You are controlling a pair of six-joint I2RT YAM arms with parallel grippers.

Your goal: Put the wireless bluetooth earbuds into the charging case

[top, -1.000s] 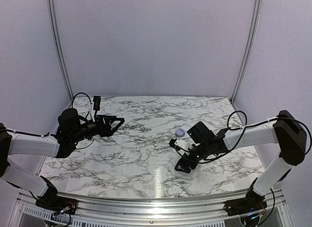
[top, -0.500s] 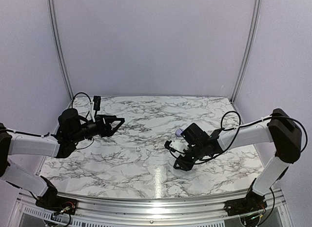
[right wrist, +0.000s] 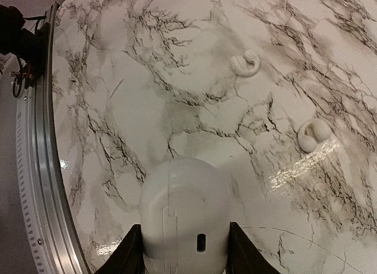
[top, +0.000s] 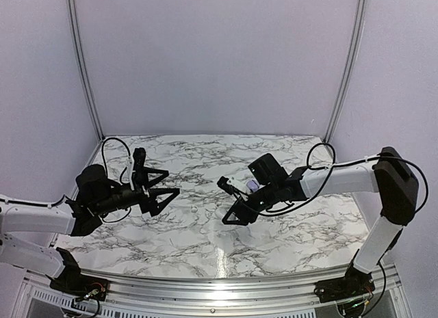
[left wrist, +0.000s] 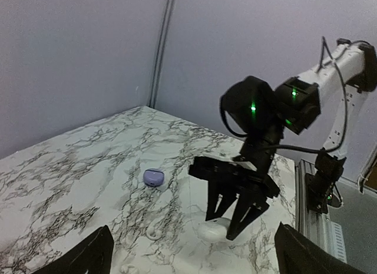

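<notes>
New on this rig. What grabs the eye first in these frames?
The right end effector is closed on a white charging case around mid-table. Two white earbuds lie loose on the marble table just beyond it, and a lilac case sits close by. The left end effector hangs wide open and empty over the table's left side.
</notes>
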